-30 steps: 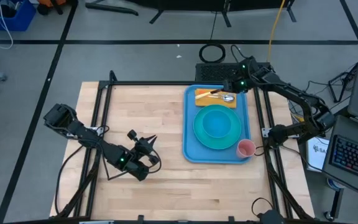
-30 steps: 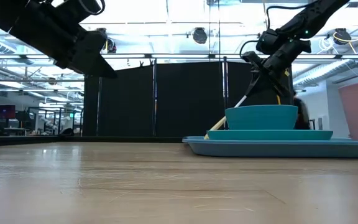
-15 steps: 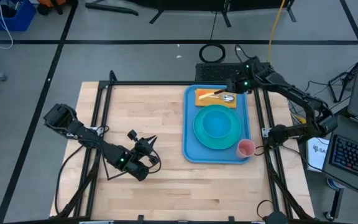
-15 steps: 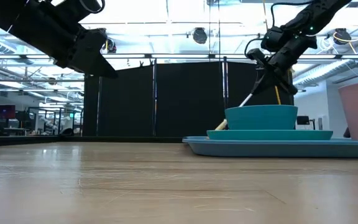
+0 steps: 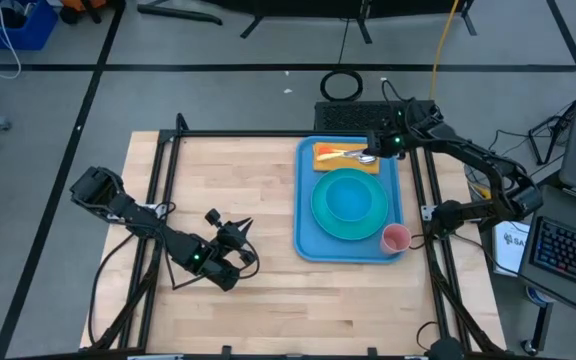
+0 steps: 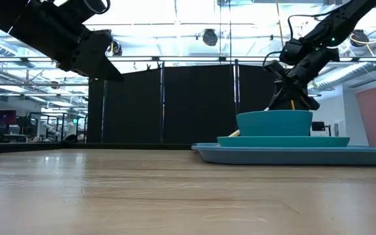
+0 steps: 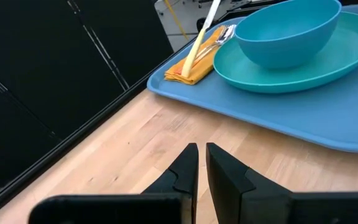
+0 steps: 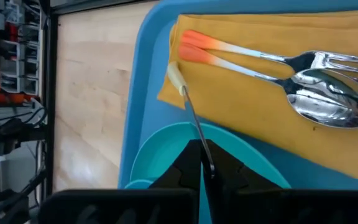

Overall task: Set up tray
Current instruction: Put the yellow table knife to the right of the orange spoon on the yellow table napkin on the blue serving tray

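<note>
The blue tray [image 5: 306, 215] lies on the right half of the wooden table. It bears a turquoise plate [image 5: 348, 200] with a bowl [image 6: 274, 122], a pink cup [image 5: 396, 238] and a yellow-orange napkin [image 8: 272, 118] at its far end. A fork [image 8: 353, 59] and a spoon [image 8: 319, 96] lie on the napkin. My right gripper [image 8: 202, 163] hangs over the tray's far end, shut on a third utensil [image 7: 199, 38] with a pale handle. My left gripper [image 7: 202, 168] waits over the table's left half, shut on nothing. My right gripper pinches the utensil's thin metal end [image 8: 196, 138] between its two fingers. The fingers slant down from the table's far right, and the utensil runs on ahead of them. It is tilted, with its pale handle tip [image 8: 174, 73] down at the napkin's edge on the tray.
Bare wood [image 5: 228, 180] spreads left of the tray. A dark frame [image 5: 168, 150] borders the table. The bowl and plate stand just on the near side of the napkin.
My right gripper has sunk and gone a little toward the table's right edge, still shut on the utensil. The utensil has tipped lower toward the napkin, while its handle tip has stayed down at the napkin.
</note>
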Controlling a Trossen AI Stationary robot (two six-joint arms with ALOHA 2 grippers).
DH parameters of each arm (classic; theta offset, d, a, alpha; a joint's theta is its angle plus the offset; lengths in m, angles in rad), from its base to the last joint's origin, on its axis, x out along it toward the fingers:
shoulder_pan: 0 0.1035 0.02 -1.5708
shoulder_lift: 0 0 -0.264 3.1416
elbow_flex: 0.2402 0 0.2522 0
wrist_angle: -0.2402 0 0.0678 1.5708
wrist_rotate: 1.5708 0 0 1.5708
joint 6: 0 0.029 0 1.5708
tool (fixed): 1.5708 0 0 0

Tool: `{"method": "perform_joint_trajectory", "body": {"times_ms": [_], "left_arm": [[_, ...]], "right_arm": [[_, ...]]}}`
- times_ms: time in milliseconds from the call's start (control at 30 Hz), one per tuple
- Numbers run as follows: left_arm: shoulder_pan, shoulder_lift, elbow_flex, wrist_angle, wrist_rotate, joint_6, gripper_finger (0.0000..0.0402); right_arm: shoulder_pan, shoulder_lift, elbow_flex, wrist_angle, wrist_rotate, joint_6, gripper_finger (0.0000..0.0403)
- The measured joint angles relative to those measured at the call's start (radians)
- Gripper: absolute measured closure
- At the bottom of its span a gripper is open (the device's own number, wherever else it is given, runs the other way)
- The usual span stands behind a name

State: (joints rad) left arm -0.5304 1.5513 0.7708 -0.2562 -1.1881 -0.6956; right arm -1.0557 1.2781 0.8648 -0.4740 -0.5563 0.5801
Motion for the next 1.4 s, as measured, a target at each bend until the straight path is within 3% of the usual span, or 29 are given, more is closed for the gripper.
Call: {"method": "perform_joint_trajectory", "body": {"times_ms": [667, 1400], "left_arm": [[0.000, 0.000, 0.000, 0.000, 0.005, -0.001, 0.0364], [0.000, 0.000, 0.000, 0.000, 0.002, 0.000, 0.0364]], "right_arm": [[-0.112, 0.000, -0.110, 0.001, -0.063, -0.020, 0.0402], [-0.122, 0.001, -0.147, -0.010, -0.004, -0.036, 0.0402]]}}
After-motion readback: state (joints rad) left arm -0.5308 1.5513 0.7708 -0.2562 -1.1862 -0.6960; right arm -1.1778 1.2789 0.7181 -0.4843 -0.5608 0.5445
